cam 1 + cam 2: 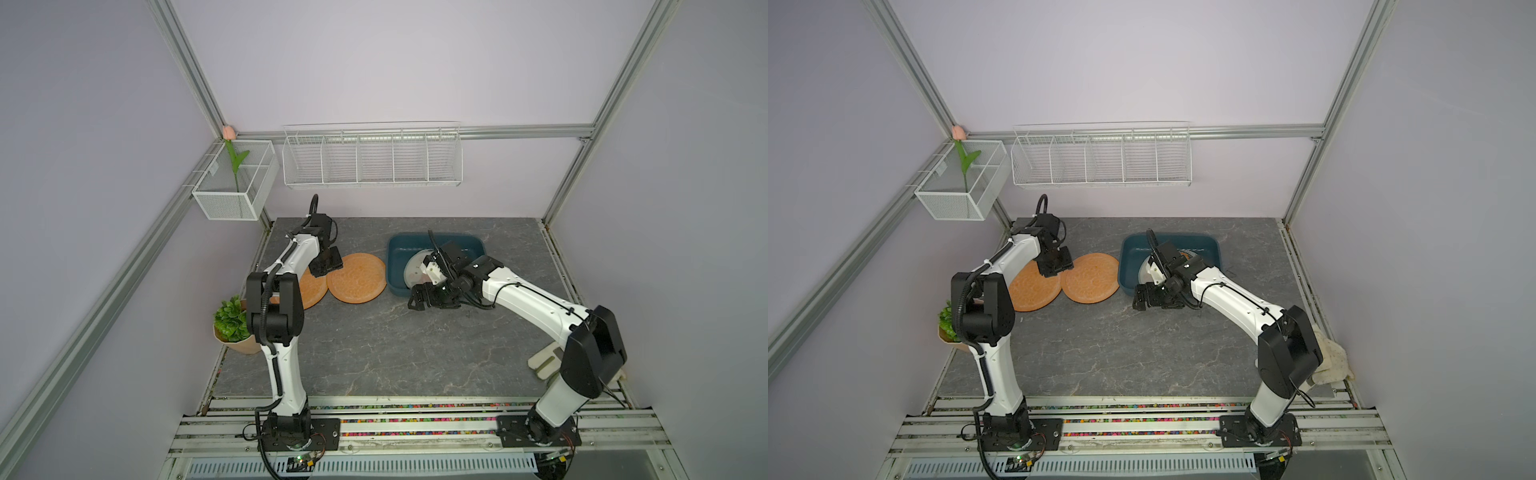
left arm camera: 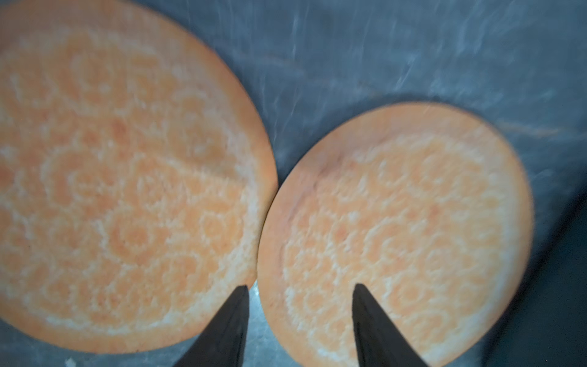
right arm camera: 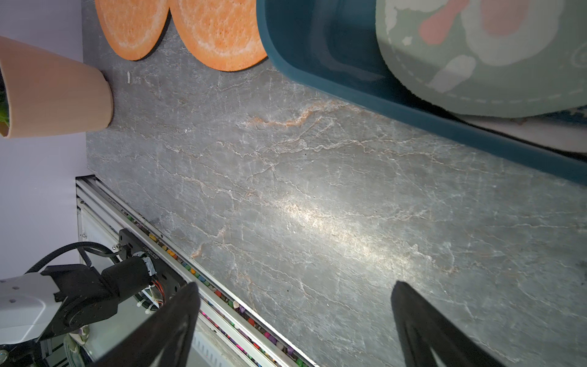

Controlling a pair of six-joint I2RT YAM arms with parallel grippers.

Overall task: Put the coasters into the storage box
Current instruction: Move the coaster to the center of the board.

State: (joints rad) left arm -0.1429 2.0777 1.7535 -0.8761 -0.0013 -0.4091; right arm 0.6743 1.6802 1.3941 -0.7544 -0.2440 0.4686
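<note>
Left wrist view: left hand [image 2: 300,286] about half open, nothing between its fingers. The tips hang above the line where two orange coasters meet.

Top views: this hand is over those two discs, left of the middle in the tabletop's far half. The orange coaster by the box [image 1: 357,278] touches the second orange coaster [image 1: 313,291], which lies toward the left edge, partly hidden by the arm.

Right hand [image 3: 295,282] spread wide, empty, over bare tabletop [image 1: 395,353] just in front of the near-left corner of the storage box [image 1: 392,270]. The box sits right of the middle, close to the far edge. Inside it, a pale green printed coaster [image 3: 476,63] lies on top of other discs, its edge at the near wall.
</note>
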